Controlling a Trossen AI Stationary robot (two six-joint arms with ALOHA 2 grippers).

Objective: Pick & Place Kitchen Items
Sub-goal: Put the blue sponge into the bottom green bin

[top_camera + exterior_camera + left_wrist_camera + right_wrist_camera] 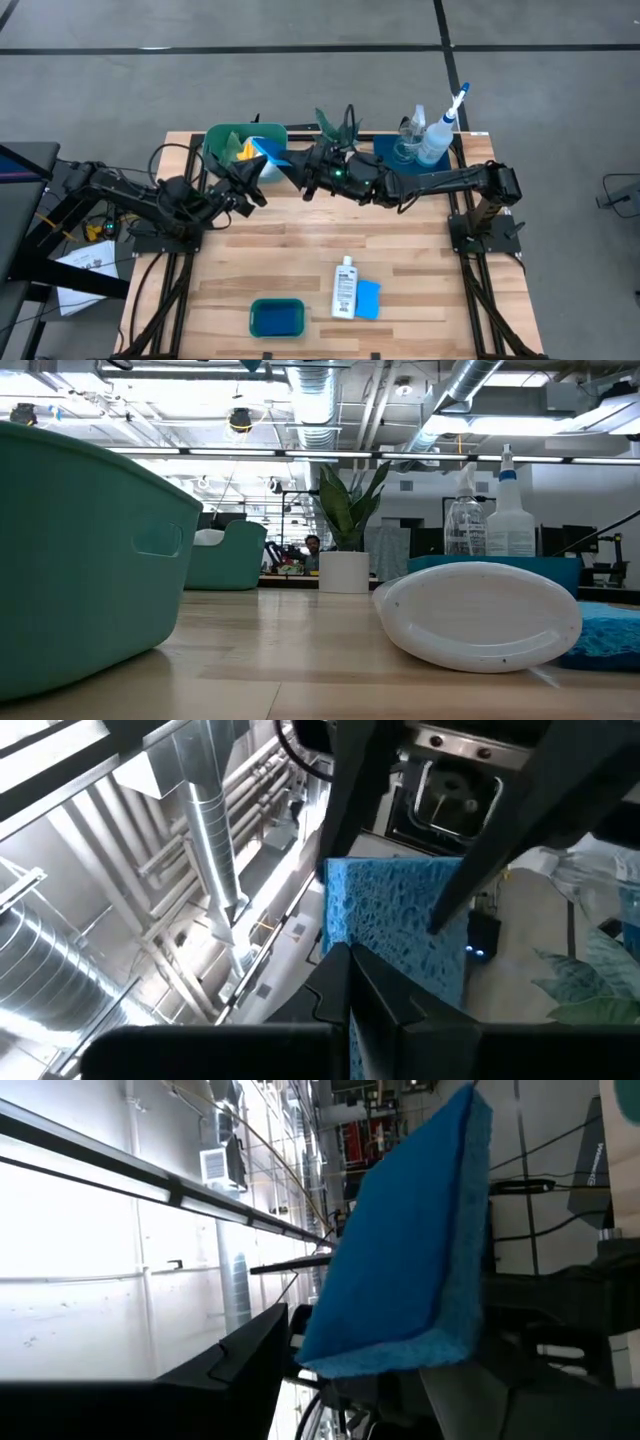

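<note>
Beside the green tub, a blue sponge is held up off the surface, grasped by the left gripper, with the right gripper still open around it.

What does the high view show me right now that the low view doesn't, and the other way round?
Only the high view: both arms meeting above the table's far side, the left pincer and right pincer on either side of a blue sponge held up in the air, with a green tub behind them.

Only the low view: the room beyond and a person far back.

Both: the small white bottle lying beside another sponge, the two spray bottles and the potted plant.
</note>
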